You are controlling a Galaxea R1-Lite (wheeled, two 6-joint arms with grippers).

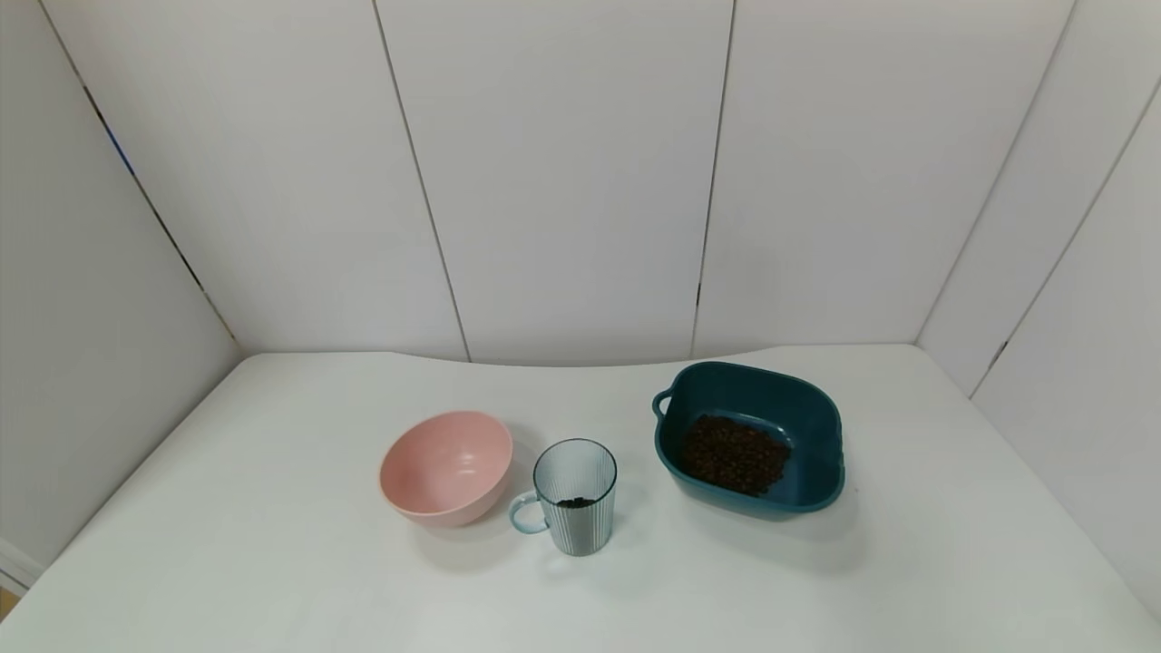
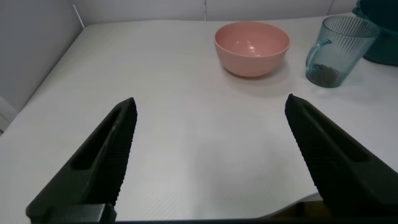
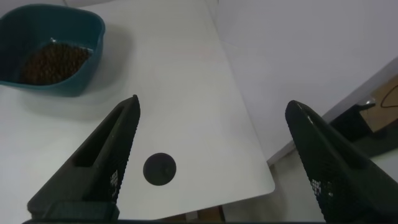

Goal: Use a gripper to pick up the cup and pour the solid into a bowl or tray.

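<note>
Neither gripper is seen from the head camera, where the cup (image 1: 574, 496) stands between the pink bowl (image 1: 445, 467) and the teal basin (image 1: 749, 439) of beans (image 1: 734, 454). Left gripper (image 2: 208, 163) is held spread over the table's near edge. Right gripper (image 3: 211, 163) is likewise spread.

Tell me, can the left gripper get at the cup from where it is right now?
Probably yes. The left gripper is open over bare table, and nothing lies between it and the cup. The pink bowl stands close beside the cup's handle, which leaves little room on that side.
</note>
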